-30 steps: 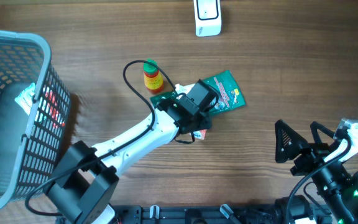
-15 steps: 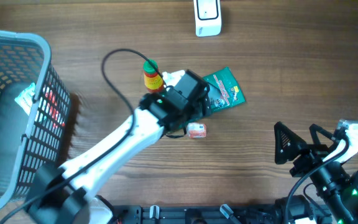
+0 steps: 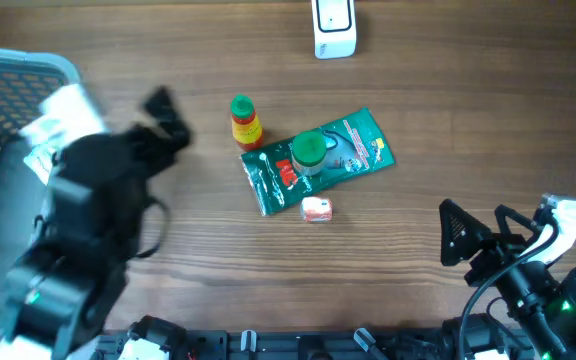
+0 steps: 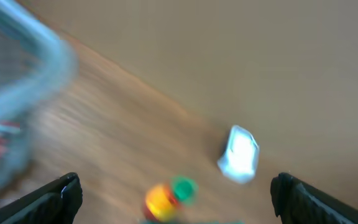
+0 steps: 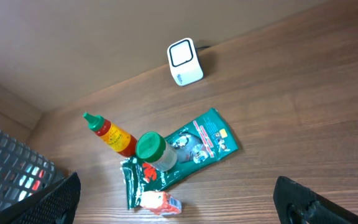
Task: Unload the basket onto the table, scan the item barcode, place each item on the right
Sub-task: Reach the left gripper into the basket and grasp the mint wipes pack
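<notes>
Wide open and empty, both left gripper and right gripper. Best lift the green-lidded jar squarely off the green pouch — then face its barcode to the scanner.

The table is matt grained wood, the packet glossy film, the basket and scanner smooth plastic.

Centre cluster is blocking the middle: green foil pouch lying flat, green-lidded jar standing on it, red-and-yellow sauce bottle just beside at 10 o'clock, small orange-and-white packet at 6. White box-shaped scanner is sitting at 12. Grey plastic mesh basket is walling off 9. Brown wooden table is lying bare from 1 through 3.
</notes>
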